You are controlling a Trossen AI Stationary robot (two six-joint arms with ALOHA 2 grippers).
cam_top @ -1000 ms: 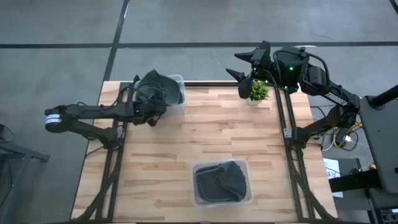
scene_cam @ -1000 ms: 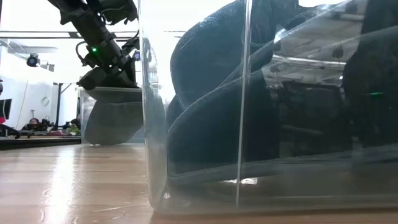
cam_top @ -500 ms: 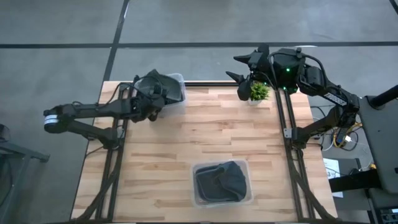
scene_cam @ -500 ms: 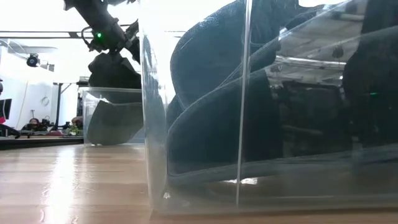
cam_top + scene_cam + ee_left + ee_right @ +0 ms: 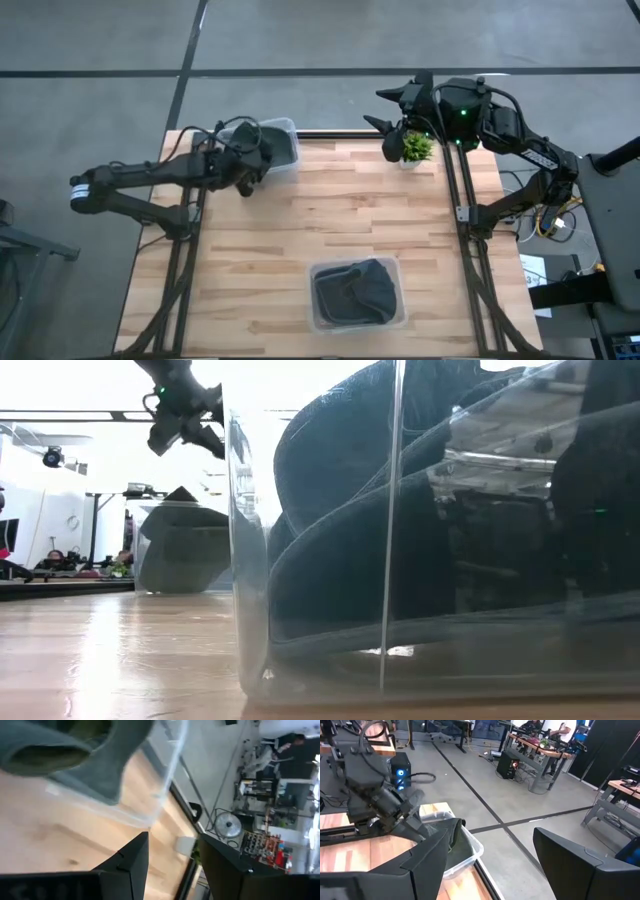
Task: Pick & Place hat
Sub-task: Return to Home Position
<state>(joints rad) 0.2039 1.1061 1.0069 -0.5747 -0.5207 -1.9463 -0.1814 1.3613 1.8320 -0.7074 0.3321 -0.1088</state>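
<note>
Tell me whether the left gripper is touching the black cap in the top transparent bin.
Apart. The low view shows the left gripper hanging above the black cap, with bright background plainly visible between them.

Your low view cuts the near bin (image 5: pixel 245 560) off at top and right. The left wrist view clips the cap (image 5: pixel 65 750); the left arm (image 5: pixel 150 178) hides part of the far bin (image 5: pixel 286 126).

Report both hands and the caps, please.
Left hand open, empty, by far clear plastic bin. Right hand open, empty, by small green potted plant. Black fabric cap in far bin, dark cap in near clear bin.
</note>
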